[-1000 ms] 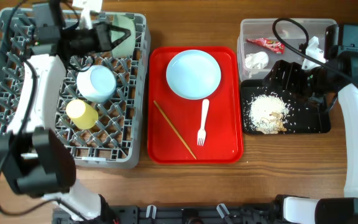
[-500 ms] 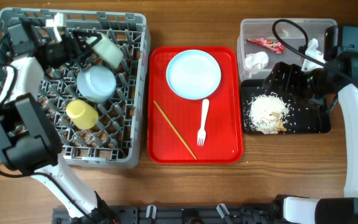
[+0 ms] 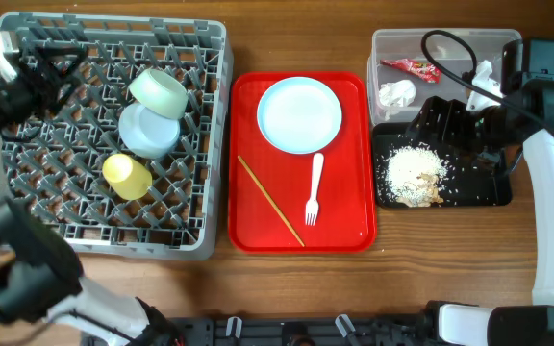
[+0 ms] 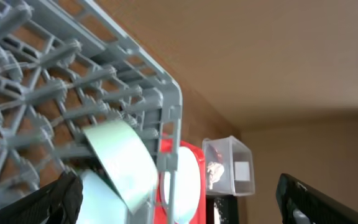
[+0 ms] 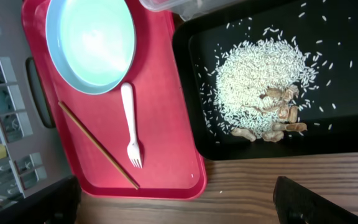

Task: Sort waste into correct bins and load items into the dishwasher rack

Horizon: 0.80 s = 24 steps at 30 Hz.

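Left claw (image 4: 179, 184): wide open with nothing in it, up over the far left corner of the dishwasher rack (image 3: 200, 192).
Right claw (image 5: 176, 185): wide open too, with nothing in it, hanging over the far edge of the black tray (image 3: 489, 197).
Hard to see: from above, the left claw is dark against the grey pegs and its shape is lost. The left arm is cut off at the picture's side.
Hidden: the right arm covers the near right corner of the clear tub (image 3: 450, 40) and the black tray's far rim.
Bowls: one bowl (image 3: 158, 92) is tipped and leans on the other bowl (image 3: 147, 132). In the left wrist view the lower one is mostly cut off.
Cup: the yellow cup (image 3: 126, 175) sits in the rack, just beside the bowls.
Red tray (image 3: 349, 221): the plate (image 3: 299, 114), fork (image 3: 314, 188) and chopstick (image 3: 269, 200) lie on it, none of them touching.
Waste: the wrapper (image 3: 410, 67) and napkin (image 3: 397, 93) are in the clear tub. The rice scraps (image 3: 414, 173) are heaped in the black tray.
Edges: only thin strips of tabletop (image 3: 296, 29) show between the rack, the red tray and the bins.
Open room: bare pegs fill the rack's left half, and red floor shows to the right of the fork.
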Each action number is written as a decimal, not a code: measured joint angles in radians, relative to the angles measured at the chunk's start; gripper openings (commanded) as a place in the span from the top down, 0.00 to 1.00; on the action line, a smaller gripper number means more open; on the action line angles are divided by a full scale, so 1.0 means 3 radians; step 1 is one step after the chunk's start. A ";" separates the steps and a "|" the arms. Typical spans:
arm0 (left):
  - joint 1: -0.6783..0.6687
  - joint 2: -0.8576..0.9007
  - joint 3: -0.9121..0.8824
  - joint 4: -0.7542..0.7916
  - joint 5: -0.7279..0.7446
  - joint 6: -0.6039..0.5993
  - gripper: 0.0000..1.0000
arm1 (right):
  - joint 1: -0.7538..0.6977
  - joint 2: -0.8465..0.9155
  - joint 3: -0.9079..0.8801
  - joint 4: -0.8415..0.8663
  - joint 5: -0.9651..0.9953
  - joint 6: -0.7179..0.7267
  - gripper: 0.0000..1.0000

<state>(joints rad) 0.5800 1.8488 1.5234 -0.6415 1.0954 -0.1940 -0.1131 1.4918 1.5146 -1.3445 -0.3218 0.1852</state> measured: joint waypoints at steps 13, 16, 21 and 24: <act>-0.2700 -0.0889 0.0013 -0.1531 -0.2516 -0.0542 0.05 | 0.0000 0.0000 0.0000 0.0006 0.0000 -0.0001 0.00; -0.3220 -0.0632 0.0013 -0.1667 -0.3025 -0.1164 0.04 | 0.0000 0.0000 0.0000 0.0006 0.0000 -0.0001 0.00; -0.3824 0.0072 0.0013 -0.1736 -0.3390 -0.1886 0.02 | 0.0000 0.0000 0.0000 0.0006 0.0000 -0.0001 0.00; -0.3889 0.0418 -0.0041 -0.1740 -0.3414 -0.2055 0.00 | 0.0000 0.0000 0.0000 0.0008 0.0000 -0.0001 0.00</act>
<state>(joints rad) -0.5865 1.9743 1.5112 -1.1633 0.0711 -0.8104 -0.1131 1.4918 1.5146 -1.3422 -0.3218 0.1848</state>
